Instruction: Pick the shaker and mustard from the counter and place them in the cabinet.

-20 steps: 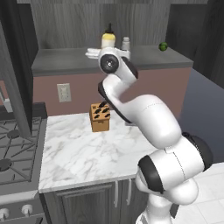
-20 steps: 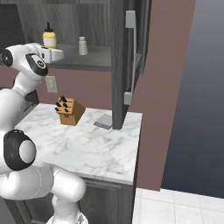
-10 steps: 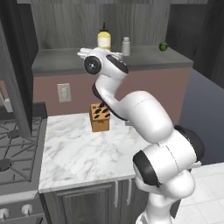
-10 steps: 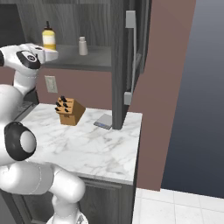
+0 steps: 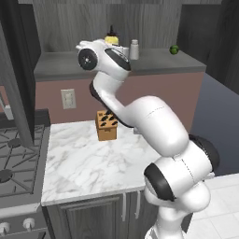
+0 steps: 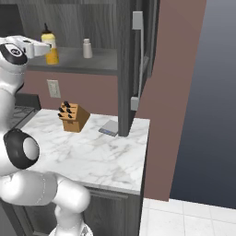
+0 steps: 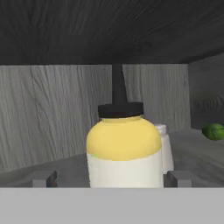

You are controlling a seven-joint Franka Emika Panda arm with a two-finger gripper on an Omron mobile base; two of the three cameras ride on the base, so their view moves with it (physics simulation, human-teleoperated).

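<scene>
On the left we see the grey stove [image 5: 14, 158]. Next to it is the white marble worktop [image 5: 88, 163]. A brown knife block [image 5: 106, 125] stands on it near the back wall, and a flat grey square block [image 6: 110, 127] lies on it by the cabinet's side wall.

Up on the grey shelf [image 5: 158, 63] of the cabinet [image 6: 124, 69] stands the yellow mustard bottle [image 7: 124, 148] with its dark pointed cap. Our gripper [image 7: 113, 178] is right at the bottle, with one finger on each side. The fingers are spread wide and we cannot see them squeezing it. The small pale shaker [image 5: 134, 49] stands on the shelf just to the right of the mustard bottle. Further right on the shelf sits a small green round thing [image 5: 174, 49].
</scene>
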